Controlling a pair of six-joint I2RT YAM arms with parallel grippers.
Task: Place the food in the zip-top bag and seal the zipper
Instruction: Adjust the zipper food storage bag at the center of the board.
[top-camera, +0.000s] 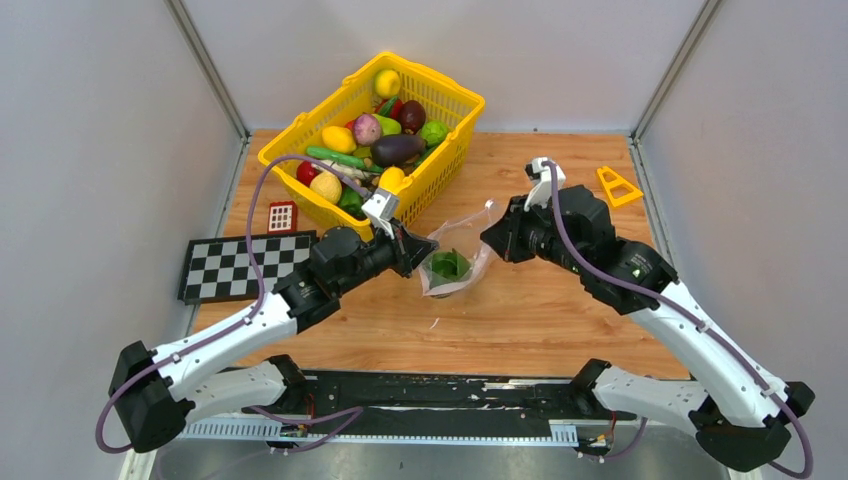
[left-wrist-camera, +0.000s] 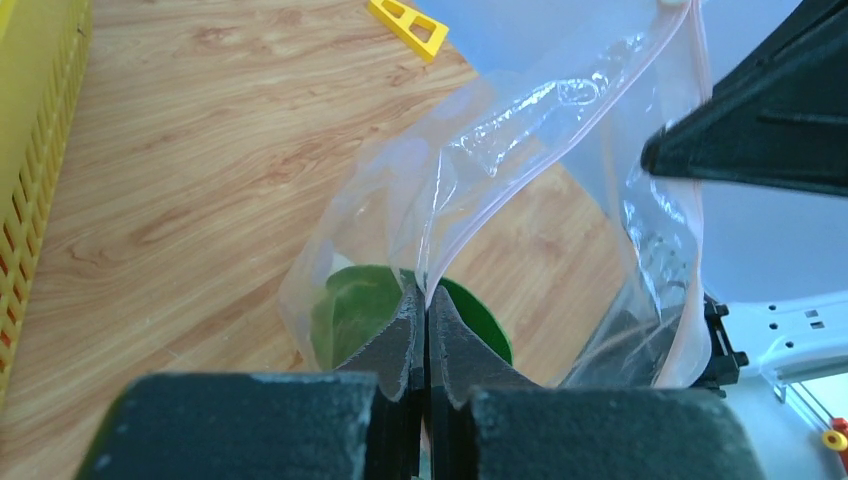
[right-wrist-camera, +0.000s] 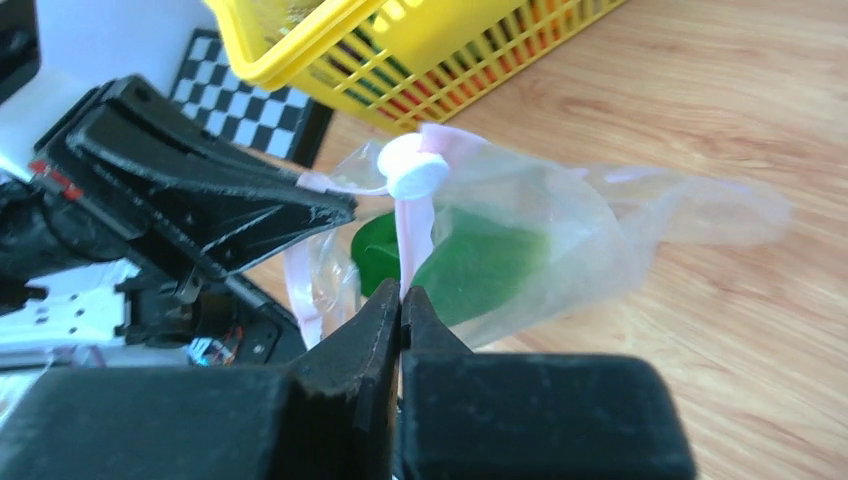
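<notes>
The clear zip-top bag (top-camera: 455, 262) hangs between my two grippers over the wooden table, with one green toy food (top-camera: 449, 265) inside. My left gripper (top-camera: 428, 246) is shut on the bag's left mouth edge (left-wrist-camera: 432, 250). My right gripper (top-camera: 487, 238) is shut on the pale pink zipper strip (right-wrist-camera: 410, 235), just below its white slider (right-wrist-camera: 414, 170). The green food shows through the bag in the left wrist view (left-wrist-camera: 350, 305) and the right wrist view (right-wrist-camera: 480, 262). Several more toy fruits and vegetables (top-camera: 385, 135) lie in the yellow basket (top-camera: 455, 125).
The yellow basket stands at the back left of the table. A checkerboard (top-camera: 245, 264) and a small red grid tile (top-camera: 282, 216) lie at the left. A yellow triangle piece (top-camera: 618, 186) lies at the back right.
</notes>
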